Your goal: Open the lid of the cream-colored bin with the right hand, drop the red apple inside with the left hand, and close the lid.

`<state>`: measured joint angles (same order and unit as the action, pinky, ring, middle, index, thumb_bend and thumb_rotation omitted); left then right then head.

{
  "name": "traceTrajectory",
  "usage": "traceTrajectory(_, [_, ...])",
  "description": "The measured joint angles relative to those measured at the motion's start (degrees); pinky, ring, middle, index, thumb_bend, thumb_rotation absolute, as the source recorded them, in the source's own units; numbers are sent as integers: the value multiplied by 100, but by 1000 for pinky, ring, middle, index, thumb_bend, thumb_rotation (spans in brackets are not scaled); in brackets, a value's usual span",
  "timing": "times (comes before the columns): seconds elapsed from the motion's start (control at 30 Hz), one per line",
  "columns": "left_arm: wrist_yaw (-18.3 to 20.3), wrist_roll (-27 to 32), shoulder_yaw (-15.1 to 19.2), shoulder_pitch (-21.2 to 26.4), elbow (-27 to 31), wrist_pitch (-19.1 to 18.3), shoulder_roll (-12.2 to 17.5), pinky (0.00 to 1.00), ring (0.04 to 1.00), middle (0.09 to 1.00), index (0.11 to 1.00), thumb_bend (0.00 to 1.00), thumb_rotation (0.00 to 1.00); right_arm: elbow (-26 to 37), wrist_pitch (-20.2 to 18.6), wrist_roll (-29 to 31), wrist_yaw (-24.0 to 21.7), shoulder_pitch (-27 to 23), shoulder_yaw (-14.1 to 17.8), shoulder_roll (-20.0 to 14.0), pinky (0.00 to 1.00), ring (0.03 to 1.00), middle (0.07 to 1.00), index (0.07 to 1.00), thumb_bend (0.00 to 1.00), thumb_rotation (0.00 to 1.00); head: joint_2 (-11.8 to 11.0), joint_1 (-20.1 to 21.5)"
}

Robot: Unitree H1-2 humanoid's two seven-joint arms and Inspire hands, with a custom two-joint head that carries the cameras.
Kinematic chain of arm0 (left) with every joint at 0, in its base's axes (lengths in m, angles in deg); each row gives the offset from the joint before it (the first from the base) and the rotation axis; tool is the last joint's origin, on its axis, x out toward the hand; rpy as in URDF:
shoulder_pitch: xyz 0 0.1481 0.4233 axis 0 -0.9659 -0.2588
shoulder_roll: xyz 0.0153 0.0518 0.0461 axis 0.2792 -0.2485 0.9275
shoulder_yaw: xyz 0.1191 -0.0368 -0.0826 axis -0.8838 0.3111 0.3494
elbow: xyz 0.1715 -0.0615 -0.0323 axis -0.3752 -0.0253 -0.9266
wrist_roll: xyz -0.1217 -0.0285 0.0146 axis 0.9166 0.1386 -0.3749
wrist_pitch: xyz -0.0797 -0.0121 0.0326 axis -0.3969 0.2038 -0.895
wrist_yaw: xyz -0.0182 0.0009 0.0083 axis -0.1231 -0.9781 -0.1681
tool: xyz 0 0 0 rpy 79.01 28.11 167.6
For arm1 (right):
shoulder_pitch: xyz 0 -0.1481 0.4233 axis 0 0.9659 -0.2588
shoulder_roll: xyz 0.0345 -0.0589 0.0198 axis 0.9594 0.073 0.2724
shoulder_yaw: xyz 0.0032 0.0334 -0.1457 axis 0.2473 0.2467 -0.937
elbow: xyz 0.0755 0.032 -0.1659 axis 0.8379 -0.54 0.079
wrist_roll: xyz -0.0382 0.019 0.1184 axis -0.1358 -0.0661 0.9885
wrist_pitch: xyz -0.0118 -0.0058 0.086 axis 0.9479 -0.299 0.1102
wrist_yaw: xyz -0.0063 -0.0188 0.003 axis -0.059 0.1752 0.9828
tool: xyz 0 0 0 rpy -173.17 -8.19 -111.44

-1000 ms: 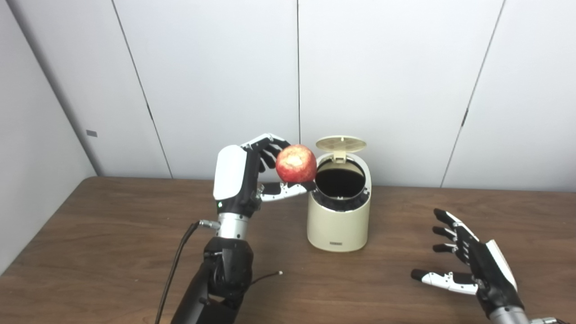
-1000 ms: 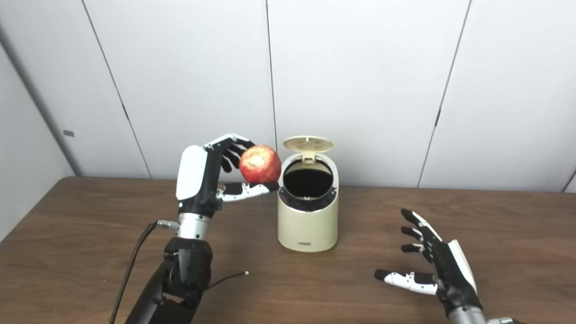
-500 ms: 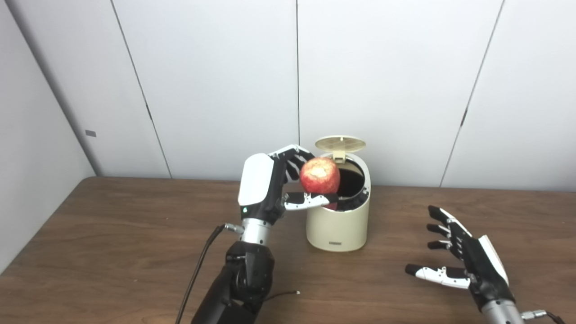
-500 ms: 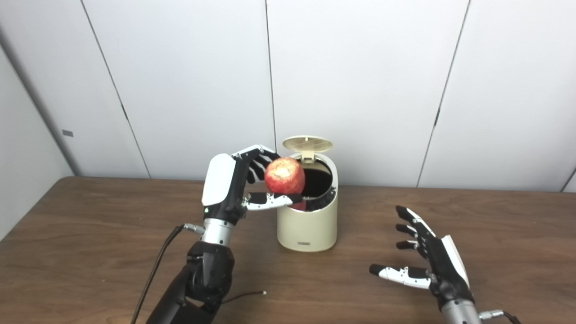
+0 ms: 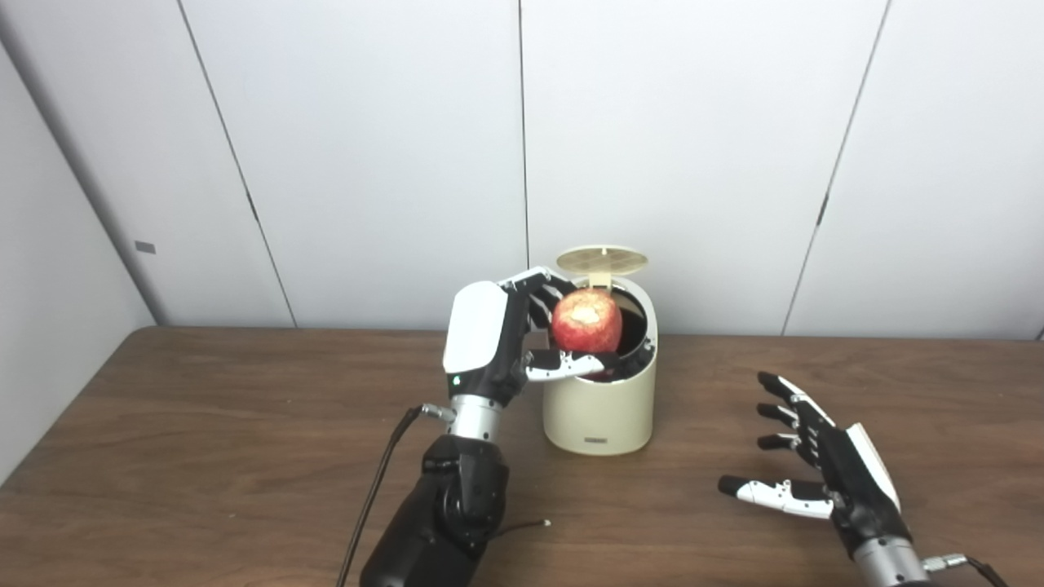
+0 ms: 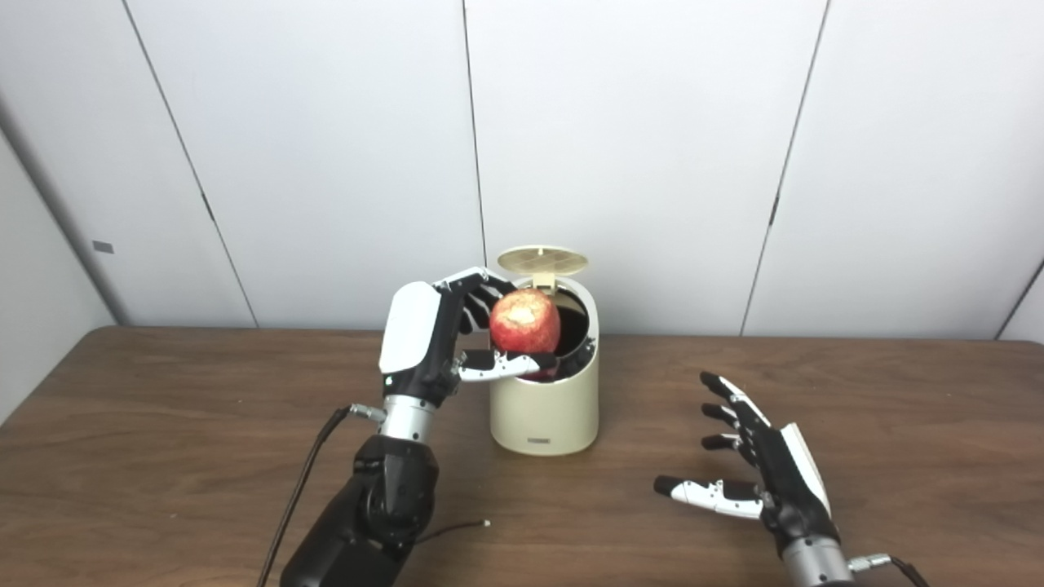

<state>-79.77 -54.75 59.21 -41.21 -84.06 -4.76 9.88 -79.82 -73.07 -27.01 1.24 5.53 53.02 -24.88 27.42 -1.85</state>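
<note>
A cream-colored bin [image 5: 599, 408] stands at the middle of the brown table, its round lid [image 5: 602, 259] flipped up at the back and the dark opening showing. My left hand [image 5: 506, 330] is shut on a red apple [image 5: 586, 320], which it holds just above the left part of the bin's opening. The apple shows a pale patch on top. My right hand [image 5: 824, 469] hovers open above the table to the right of the bin, fingers spread, holding nothing.
The wooden table [image 5: 204, 456] runs up to white wall panels [image 5: 367, 147] behind the bin. A black cable [image 5: 379, 489] hangs from my left wrist, and a thin wire end [image 5: 534, 524] lies on the table in front of the bin.
My left hand carried the apple rightward from beside the bin to over its opening, slightly lower. The camera shifted a little, moving the whole scene leftward. The right hand stayed open.
</note>
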Motion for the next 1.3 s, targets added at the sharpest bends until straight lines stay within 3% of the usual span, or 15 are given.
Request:
traceTrajectory(0.27, [-369,-137,-72,125,-301,15,-34,303,387,447,507,524,0,5,32,7,41,4,11,0,662,835,917,873,739,97,9,53])
traceTrajectory(0.5, [-985,-528,-308,322,-783,177,44,366,469,469,530,521,0,5,48,3,86,17,11,0,666,833,912,870,745,103,44,62])
traceTrajectory(0.53, [-1002,-580,-337,332,-799,173,58,400,506,555,632,716,79,5,48,2,90,19,12,0,675,833,912,872,744,105,44,62])
traceTrajectory(0.63, [-1009,-723,-398,340,-802,119,92,465,588,660,734,860,162,5,48,-1,92,22,11,0,686,840,915,879,747,118,53,62])
traceTrajectory(1.3, [-909,-722,-407,327,-679,19,114,473,589,637,730,893,199,5,65,9,126,31,7,-1,673,838,905,866,754,111,88,44])
